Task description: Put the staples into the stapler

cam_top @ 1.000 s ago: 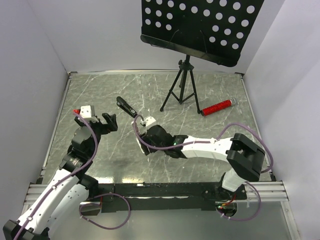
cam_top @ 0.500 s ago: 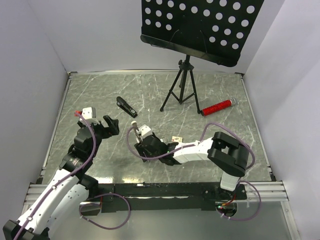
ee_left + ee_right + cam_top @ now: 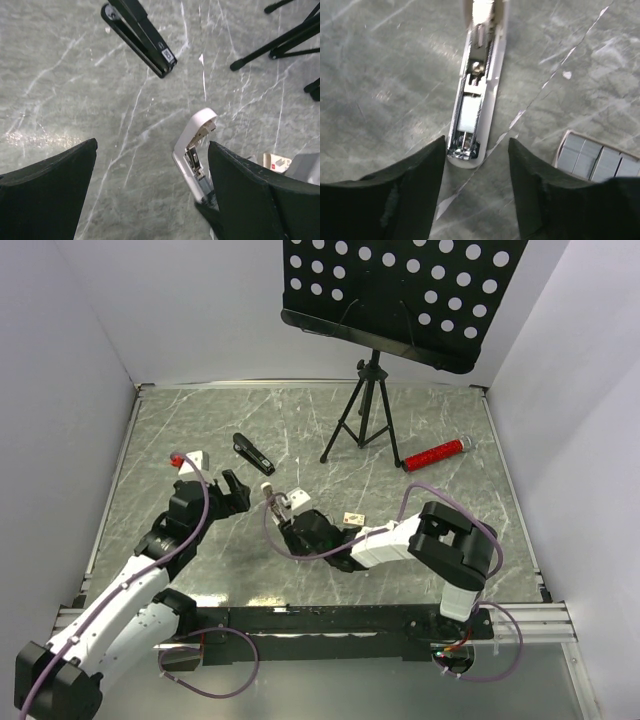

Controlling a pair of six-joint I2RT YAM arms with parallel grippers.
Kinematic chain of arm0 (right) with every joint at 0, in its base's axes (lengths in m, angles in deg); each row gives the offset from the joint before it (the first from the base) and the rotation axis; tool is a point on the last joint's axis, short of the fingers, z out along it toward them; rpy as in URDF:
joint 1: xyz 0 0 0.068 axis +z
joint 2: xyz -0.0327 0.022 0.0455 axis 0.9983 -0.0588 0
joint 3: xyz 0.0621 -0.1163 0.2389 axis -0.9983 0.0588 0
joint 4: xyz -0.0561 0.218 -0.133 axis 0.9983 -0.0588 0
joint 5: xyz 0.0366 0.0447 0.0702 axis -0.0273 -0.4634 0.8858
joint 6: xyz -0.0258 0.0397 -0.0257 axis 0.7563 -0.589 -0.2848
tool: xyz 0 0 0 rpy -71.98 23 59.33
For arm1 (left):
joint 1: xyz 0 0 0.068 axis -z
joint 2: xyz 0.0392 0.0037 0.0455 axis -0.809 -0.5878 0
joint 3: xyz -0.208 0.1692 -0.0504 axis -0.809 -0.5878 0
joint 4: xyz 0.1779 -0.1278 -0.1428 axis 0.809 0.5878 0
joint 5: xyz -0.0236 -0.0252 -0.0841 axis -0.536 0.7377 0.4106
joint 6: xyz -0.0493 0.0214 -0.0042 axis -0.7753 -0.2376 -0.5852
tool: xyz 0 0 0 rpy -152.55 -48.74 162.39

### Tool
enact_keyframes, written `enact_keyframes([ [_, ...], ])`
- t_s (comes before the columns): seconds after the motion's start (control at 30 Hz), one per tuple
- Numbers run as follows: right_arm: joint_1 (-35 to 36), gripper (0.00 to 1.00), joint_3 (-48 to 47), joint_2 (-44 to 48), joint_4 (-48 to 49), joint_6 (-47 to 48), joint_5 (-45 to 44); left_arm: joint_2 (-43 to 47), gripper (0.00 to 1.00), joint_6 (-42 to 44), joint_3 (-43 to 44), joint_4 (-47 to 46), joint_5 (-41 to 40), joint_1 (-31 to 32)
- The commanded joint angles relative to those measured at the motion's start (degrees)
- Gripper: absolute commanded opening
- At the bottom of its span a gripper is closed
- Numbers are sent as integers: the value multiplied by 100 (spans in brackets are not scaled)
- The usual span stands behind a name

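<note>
Grey marble table [image 3: 450, 510]: the right gripper [image 3: 476, 142], spread and empty, brackets the open white stapler [image 3: 476, 90] pointing 12 o'clock. The staples [image 3: 592, 159] lie at its 3 o'clock; the left gripper [image 3: 150, 147], also spread, is farther.

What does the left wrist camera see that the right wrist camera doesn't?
Only the left wrist view: a black stapler and tripod legs. Only the right wrist view: the grey staples in clear rows, and the loading channel of the white stapler up close. Both: that white stapler, the small box and the marbled table.
</note>
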Motion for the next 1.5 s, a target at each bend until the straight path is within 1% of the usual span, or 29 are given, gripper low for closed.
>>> enact_keyframes([
  [0.0, -382, 55, 419, -33, 170, -107, 388, -241, 97, -176, 313, -328, 335, -133],
  [0.1, -409, 52, 560, 37, 416, 94, 581, -408, 97, -202, 366, -477, 511, -264],
  [0.23, -409, 50, 516, -24, 513, 350, 862, -680, 97, -89, 418, -741, 959, -344],
  [0.3, -409, 47, 507, -50, 513, 473, 915, -891, 98, -1, 471, -829, 1074, -353],
  [0.43, -409, 46, 533, -42, 504, 613, 916, -1277, 99, 17, 533, -847, 1197, -362],
  [0.47, -409, 45, 542, -50, 521, 622, 916, -1339, 97, 26, 541, -1082, 1224, -362],
  [0.63, -400, 41, 586, -51, 539, 710, 968, -1944, 91, 246, 743, -1137, 1495, -362],
  [0.7, -400, 40, 612, -59, 557, 745, 995, -2217, 87, 333, 866, -1049, 1610, -362],
  [0.73, -400, 40, 612, -51, 557, 754, 1003, -2297, 79, 360, 902, -1014, 1654, -362],
  [0.8, -400, 37, 612, -50, 557, 789, 1047, -2411, 74, 387, 946, -996, 1690, -362],
  [0.87, -409, 34, 621, -42, 566, 807, 1056, -2447, 63, 378, 902, -1022, 1681, -362],
  [0.93, -400, 33, 630, -24, 566, 833, 1082, -2456, 58, 387, 893, -1040, 1672, -362],
  [1.2, -374, 20, 648, -59, 609, 877, 1205, -2395, 59, 422, 779, -908, 1628, -362],
  [1.47, -295, 15, 560, -103, 592, 877, 1250, -2491, 58, 466, 726, -908, 1690, -353],
])
